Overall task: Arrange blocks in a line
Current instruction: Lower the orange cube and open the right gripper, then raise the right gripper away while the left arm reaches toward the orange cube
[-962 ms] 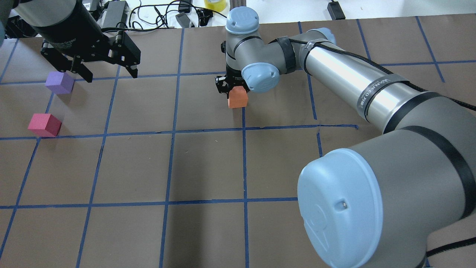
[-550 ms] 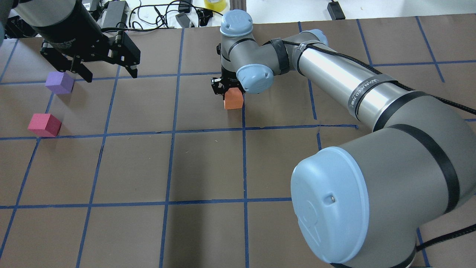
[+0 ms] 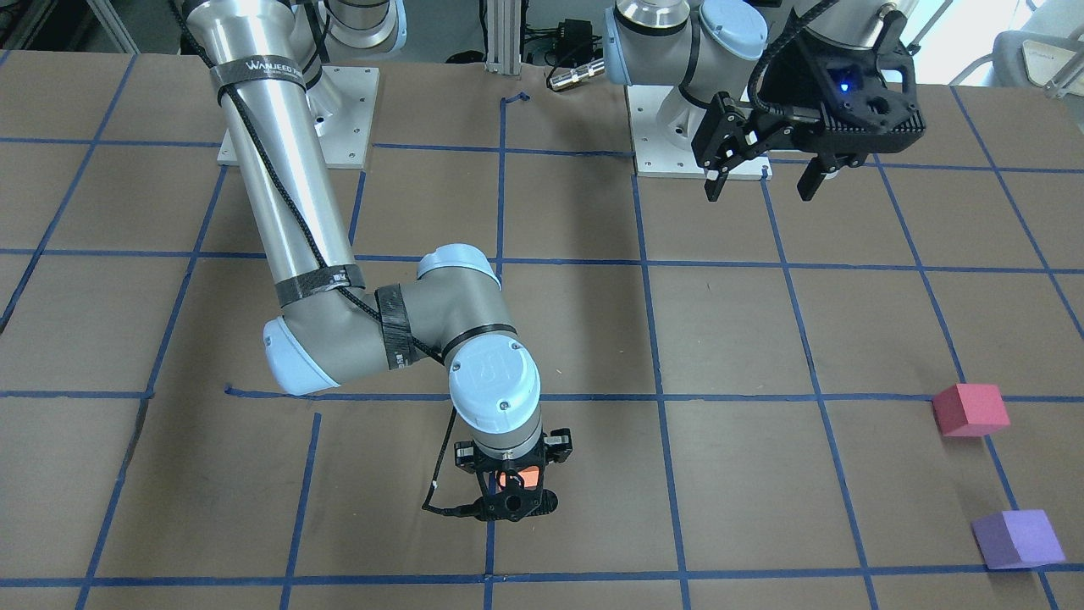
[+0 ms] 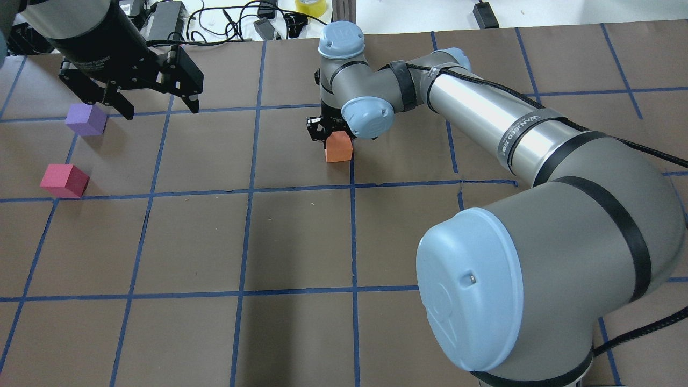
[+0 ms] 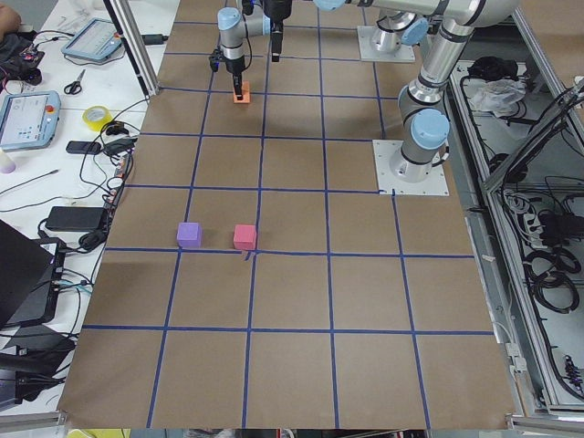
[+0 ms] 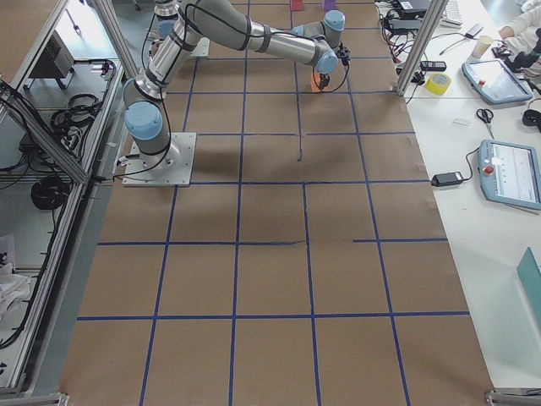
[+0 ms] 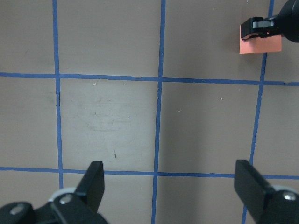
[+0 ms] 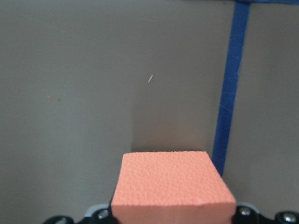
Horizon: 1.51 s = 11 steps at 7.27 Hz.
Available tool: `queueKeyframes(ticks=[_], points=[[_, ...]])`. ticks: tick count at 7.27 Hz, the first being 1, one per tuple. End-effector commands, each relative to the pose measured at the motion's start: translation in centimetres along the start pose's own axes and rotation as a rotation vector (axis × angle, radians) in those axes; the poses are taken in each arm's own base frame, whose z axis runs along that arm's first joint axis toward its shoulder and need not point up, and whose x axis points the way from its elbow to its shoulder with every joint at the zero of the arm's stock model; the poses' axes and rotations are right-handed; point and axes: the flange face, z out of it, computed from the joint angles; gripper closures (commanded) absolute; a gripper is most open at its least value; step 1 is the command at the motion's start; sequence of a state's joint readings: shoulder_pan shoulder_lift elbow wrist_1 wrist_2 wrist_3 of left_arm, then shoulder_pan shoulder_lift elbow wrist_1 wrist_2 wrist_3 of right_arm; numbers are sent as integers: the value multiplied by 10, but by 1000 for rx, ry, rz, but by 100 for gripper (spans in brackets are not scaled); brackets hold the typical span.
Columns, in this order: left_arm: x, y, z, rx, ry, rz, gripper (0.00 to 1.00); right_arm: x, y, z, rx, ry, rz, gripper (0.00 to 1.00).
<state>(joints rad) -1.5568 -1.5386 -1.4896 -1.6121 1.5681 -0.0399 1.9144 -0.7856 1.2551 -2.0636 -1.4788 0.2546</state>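
Observation:
My right gripper is shut on the orange block near the table's middle, next to a blue tape line. The block fills the bottom of the right wrist view, low over the brown surface; I cannot tell if it touches. It also shows in the left wrist view. My left gripper is open and empty, raised at the far left. The purple block sits just left of it on the table. The pinkish-red block sits nearer the robot, below the purple one.
The brown table carries a grid of blue tape lines. Cables, a power brick and a yellow tape roll lie beyond the far edge. Both arm base plates stand at the robot's side.
My right arm has shifted a little to the left and lower, carrying the orange block with it. The left arm, purple block and pinkish-red block have not moved.

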Motion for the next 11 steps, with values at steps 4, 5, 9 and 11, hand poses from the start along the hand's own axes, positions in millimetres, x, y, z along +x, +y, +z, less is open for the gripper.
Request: queueKeyframes(ticks=[4, 5, 9, 11], points=[[-8, -5, 2, -1, -14, -1, 0, 0, 0, 2, -3, 1, 88, 0], [-8, -6, 6, -10, -18, -3, 0, -1, 0, -2, 0, -8, 90, 0], [-4, -52, 46, 18, -20, -84, 0, 64, 8, -117, -12, 8, 156, 0], [10, -81, 94, -11, -13, -69, 0, 147, 31, -203, -66, 21, 128, 0]])
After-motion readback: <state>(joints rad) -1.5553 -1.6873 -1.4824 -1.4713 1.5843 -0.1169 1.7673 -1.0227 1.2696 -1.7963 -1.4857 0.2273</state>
